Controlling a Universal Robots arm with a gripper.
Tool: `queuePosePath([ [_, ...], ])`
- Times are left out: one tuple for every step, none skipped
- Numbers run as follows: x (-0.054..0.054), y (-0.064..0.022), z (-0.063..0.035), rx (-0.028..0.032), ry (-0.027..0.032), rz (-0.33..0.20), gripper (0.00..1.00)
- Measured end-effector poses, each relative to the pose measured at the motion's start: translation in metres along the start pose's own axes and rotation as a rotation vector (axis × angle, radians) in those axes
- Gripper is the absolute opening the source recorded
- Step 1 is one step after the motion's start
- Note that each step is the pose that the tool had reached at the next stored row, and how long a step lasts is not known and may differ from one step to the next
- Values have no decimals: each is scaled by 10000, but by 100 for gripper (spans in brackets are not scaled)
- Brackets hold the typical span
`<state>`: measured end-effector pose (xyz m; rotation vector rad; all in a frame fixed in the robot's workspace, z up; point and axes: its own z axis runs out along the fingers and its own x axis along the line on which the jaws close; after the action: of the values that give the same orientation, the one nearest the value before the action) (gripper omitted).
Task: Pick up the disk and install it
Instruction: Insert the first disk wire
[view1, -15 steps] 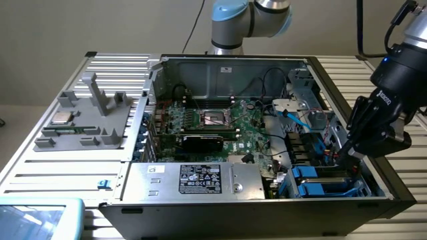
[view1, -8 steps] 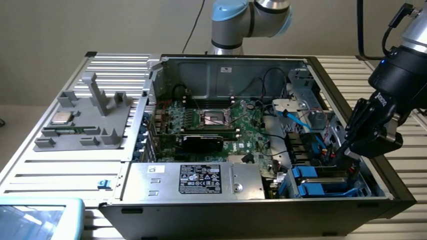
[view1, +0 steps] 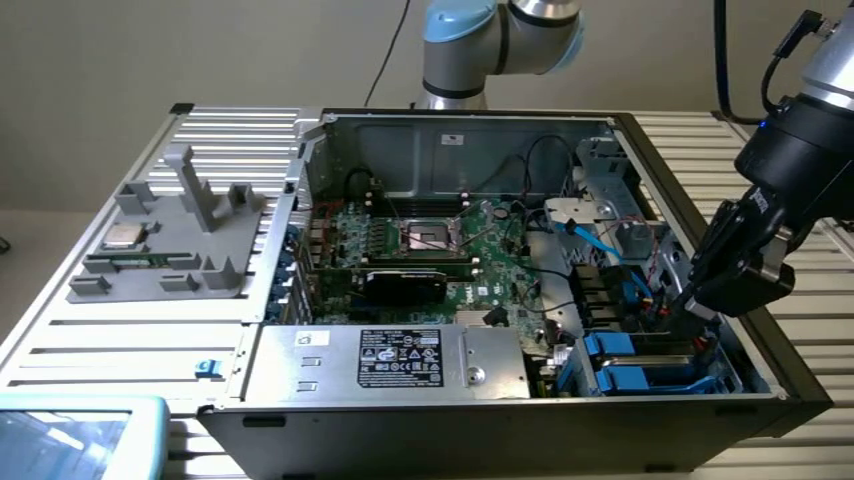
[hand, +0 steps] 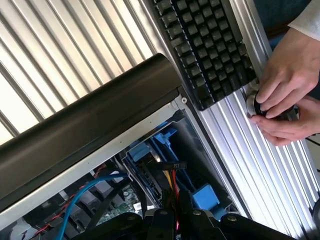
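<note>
Open black computer case (view1: 441, 145) on a slatted metal table (view1: 107, 340) — green motherboard (view1: 447, 255) inside, blue cable (view1: 607, 245) looping towards the exterior view's right. Silver box with a black label (view1: 387, 362) along the near wall. Beside the case, at the exterior view's left, grey fixture tray (view1: 200, 255) holding a small silver chip (view1: 124, 236). Black keyboard (hand: 205, 45) on the table — near the case's corner.

The black label (view1: 400, 358) on the silver box (view1: 296, 372) bears print too small to read
</note>
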<state>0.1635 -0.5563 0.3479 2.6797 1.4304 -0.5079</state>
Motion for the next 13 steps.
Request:
queuePosePath([
  [1,0,2,4,-15,100,15],
  [1,0,4,2,-35,197,15],
  [2,0,6,-9,-62,292,15],
  [2,1,7,-26,-95,384,15],
  [3,1,9,-51,-140,471,15],
  [3,1,11,-76,-185,561,15],
  [4,1,12,-100,-229,651,15],
  [4,2,13,-125,-276,747,15],
  [5,2,14,-145,-316,830,15],
  [5,2,15,-162,-355,923,15],
  [6,2,16,-165,-388,1012,15],
  [6,2,17,-163,-417,1100,15],
  [6,2,19,-154,-443,1193,15],
])
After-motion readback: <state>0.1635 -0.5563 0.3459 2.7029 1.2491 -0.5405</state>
